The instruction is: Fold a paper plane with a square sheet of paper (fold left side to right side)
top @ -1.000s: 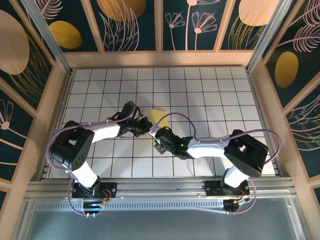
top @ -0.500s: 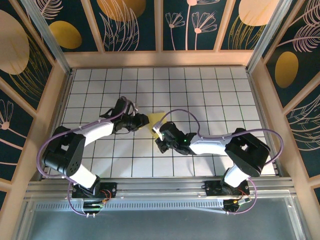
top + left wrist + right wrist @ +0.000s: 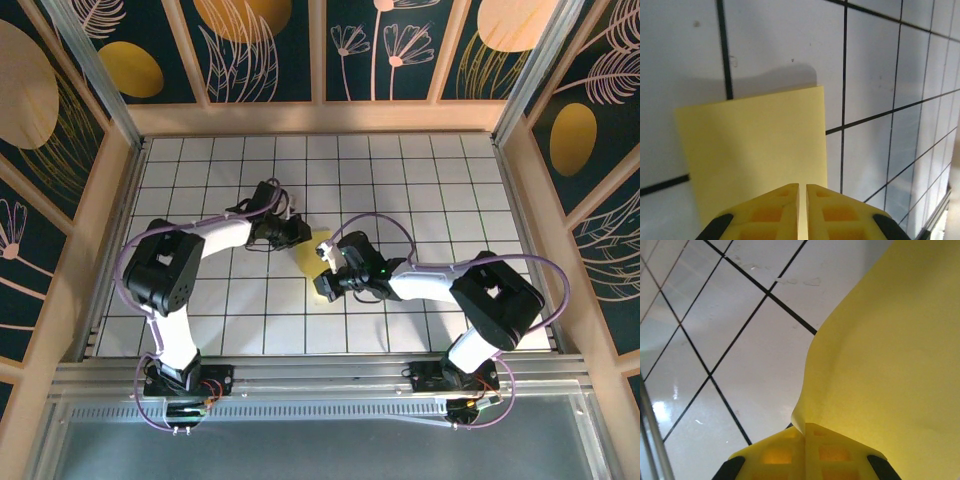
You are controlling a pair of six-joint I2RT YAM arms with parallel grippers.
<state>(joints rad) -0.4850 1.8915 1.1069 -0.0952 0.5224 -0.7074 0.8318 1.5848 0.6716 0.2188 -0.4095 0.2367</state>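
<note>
My left arm [image 3: 215, 235] and right arm [image 3: 430, 283] block the tabletop's [image 3: 420, 170] middle around the paper [image 3: 306, 258]; its far edge and corners stand open.

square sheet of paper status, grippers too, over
Left gripper slightly open at square sheet of paper. Right gripper shut on it, edge bowed up. Nothing seen blocking.

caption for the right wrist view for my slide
right pincer shut on the yellow paper sheet, its edge curled above the white grid table

On my feed, white tabletop [image 3: 420, 180] with dark grid lines, pale wooden frame [image 3: 320, 118] around it, teal wall panels [image 3: 400, 80] with gold discs and pink leaves, aluminium rail [image 3: 320, 372] along the near edge
</note>
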